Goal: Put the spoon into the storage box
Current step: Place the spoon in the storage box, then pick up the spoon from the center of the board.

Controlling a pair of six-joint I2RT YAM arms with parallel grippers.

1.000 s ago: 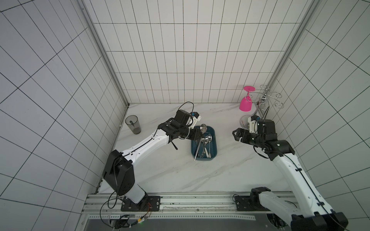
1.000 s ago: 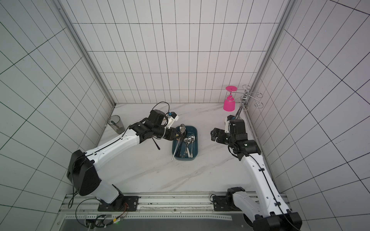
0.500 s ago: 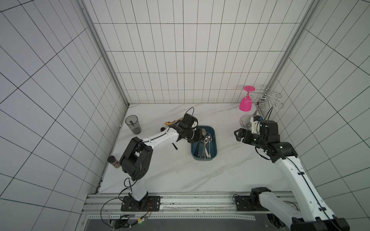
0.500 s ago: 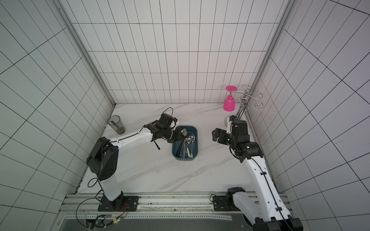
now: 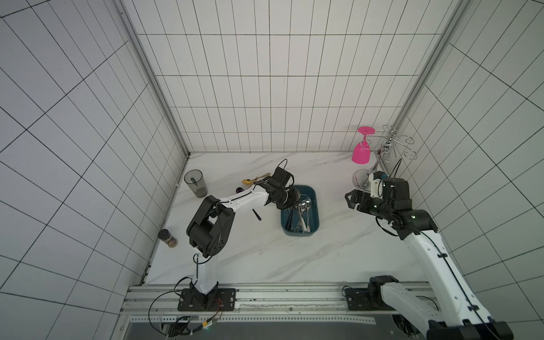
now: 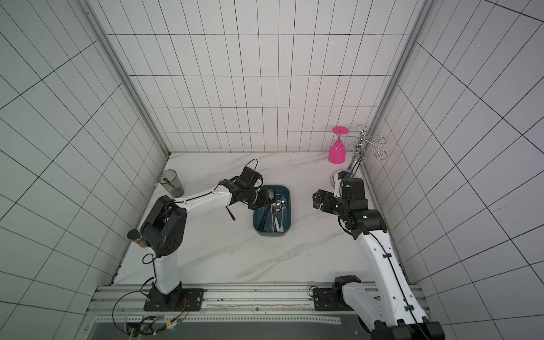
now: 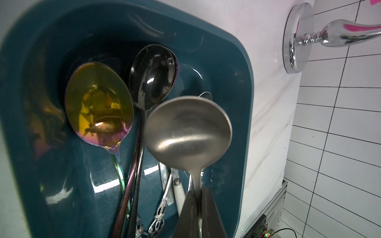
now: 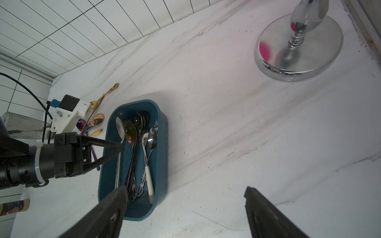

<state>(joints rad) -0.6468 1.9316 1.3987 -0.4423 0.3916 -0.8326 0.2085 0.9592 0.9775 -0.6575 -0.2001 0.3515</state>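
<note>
Over the storage box (image 8: 162,156) at the bench's middle, the left gripper (image 8: 120,147) is clamped on the silver spoon (image 8: 120,127), which lies within the rim but is not yet released. The right gripper (image 5: 348,200) hangs wide and empty nearer the right edge. Loose spoons (image 8: 98,119) wait toward the back-left corner.
</note>
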